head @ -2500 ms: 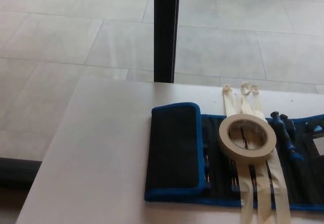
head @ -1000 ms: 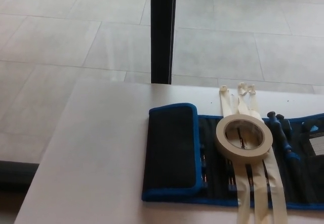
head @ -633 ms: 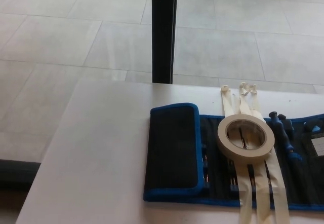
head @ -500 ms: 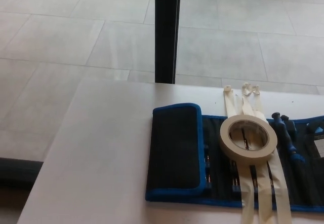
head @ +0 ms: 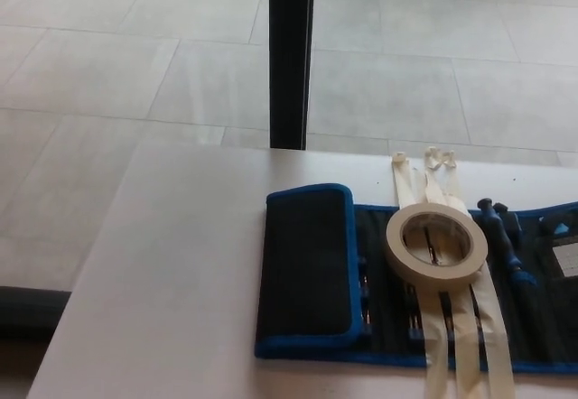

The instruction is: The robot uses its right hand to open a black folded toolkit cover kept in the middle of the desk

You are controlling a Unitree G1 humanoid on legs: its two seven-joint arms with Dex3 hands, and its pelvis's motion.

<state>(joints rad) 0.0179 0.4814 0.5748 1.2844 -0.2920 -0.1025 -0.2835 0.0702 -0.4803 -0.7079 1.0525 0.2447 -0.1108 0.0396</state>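
My head camera has shifted a little since the earlier frames; the black toolkit cover (head: 307, 270) and everything on it lie where they were, and neither of my hands shows, so I cannot tell how open they are or whether they hold anything. The toolkit cover sits on the white desk (head: 172, 264), its blue-edged left flap folded over. A roll of masking tape (head: 436, 245) rests on the unrolled part, over three pale tape strips (head: 461, 345), with blue-handled tools (head: 508, 245) to its right.
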